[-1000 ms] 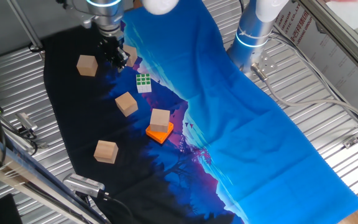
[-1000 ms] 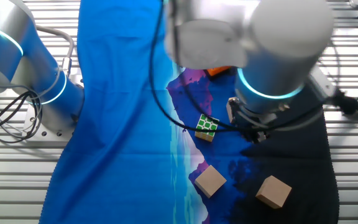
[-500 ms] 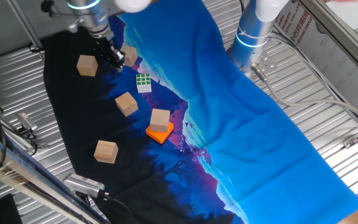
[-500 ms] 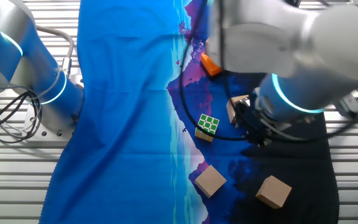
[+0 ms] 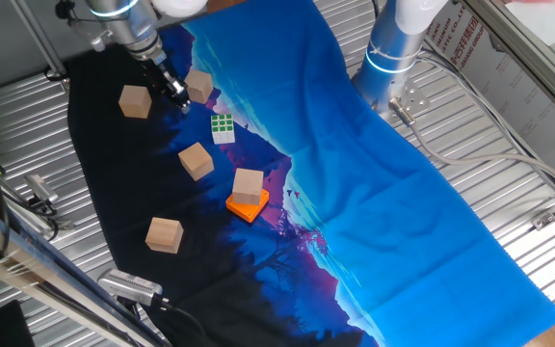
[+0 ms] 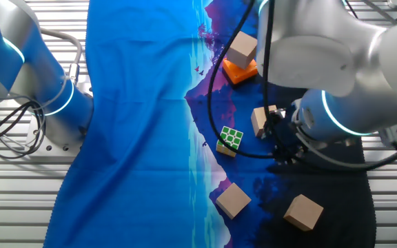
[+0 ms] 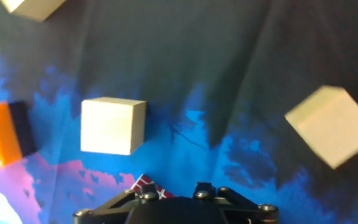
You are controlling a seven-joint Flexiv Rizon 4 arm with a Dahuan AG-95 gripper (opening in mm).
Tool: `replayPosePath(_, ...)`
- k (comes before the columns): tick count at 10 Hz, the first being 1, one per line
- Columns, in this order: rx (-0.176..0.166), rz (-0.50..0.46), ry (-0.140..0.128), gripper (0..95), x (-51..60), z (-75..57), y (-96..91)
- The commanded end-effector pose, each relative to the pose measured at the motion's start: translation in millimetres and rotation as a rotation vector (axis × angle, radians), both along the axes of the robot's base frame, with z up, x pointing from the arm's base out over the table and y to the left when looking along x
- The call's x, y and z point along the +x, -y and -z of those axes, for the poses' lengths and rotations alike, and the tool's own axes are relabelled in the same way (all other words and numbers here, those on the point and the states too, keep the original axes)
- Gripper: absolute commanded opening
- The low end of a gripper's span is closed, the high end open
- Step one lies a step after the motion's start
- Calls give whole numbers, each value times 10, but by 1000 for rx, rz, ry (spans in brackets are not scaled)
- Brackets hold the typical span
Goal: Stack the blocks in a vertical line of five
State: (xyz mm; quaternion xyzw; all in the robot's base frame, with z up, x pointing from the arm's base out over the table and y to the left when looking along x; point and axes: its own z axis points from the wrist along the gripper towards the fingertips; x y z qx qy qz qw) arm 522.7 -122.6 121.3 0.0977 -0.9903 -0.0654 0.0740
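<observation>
Several tan wooden blocks lie on the dark cloth. In one fixed view they are at the far left [image 5: 135, 101], far middle [image 5: 199, 85], centre [image 5: 197, 160] and near left [image 5: 164, 234]. Another block [image 5: 248, 183] rests on the orange square [image 5: 247, 205]. My gripper [image 5: 173, 91] hangs between the two far blocks, close beside the far middle one [image 6: 260, 121], with nothing seen in it. Its dark fingers are too small to read. The hand view shows only the gripper housing [image 7: 179, 208], with one block [image 7: 112, 126] ahead on the left and another [image 7: 332, 126] on the right.
A green-and-white puzzle cube [image 5: 223, 127] sits just right of the gripper, also seen in the other fixed view [image 6: 230, 138]. A blue cloth [image 5: 374, 173] covers the right half of the table. A second arm's base [image 5: 393, 48] stands at the back. Ribbed metal surrounds the cloth.
The gripper has turned a little on the spot beside the far middle block, and the arm's big housing has swung out of the way. No block has moved.
</observation>
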Motion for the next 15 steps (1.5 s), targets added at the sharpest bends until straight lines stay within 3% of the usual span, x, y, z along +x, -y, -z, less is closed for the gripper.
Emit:
replayPosePath(1,-151,223,105,380,-55,102,137)
replayPosePath(3,-157,299,96,380,-78,99,343)
replayPosePath(4,-146,285,88,380,-111,87,542)
replayPosePath(7,-103,238,87,380,-134,165,873)
replayPosePath(9,-72,324,81,380,-129,177,885)
replayPosePath(10,-51,383,76,570,-121,190,893)
replayPosePath(11,-26,450,74,570,-117,196,892)
replayPosePath(13,-39,457,87,570,-124,208,897)
replayPosePath(15,-45,457,89,570,-216,288,915)
